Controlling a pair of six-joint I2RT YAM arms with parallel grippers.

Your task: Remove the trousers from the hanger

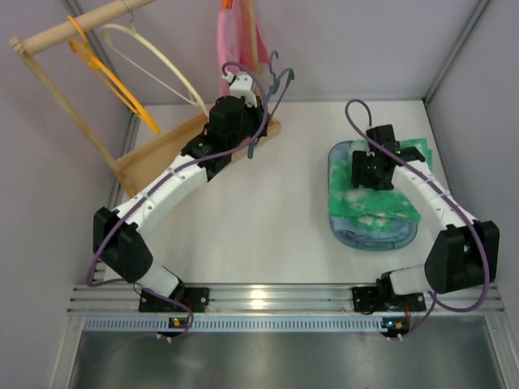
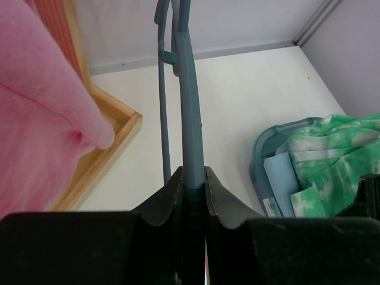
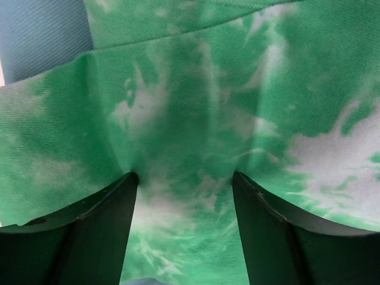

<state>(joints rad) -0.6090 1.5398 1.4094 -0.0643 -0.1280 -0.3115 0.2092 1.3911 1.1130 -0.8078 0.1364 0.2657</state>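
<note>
The green tie-dye trousers lie heaped in a blue basket at the right, over a light-blue folded cloth. They also show in the left wrist view and fill the right wrist view. My right gripper is open, its fingertips pressed down into the trousers. My left gripper is shut on the dark grey-blue hanger, held up near the rack at the back; its hook points away. The hanger is bare.
A wooden rack at the back left carries an orange hanger and a cream-white hanger. Pink cloth hangs beside my left gripper, and it also shows in the left wrist view. The rack's wooden base lies below.
</note>
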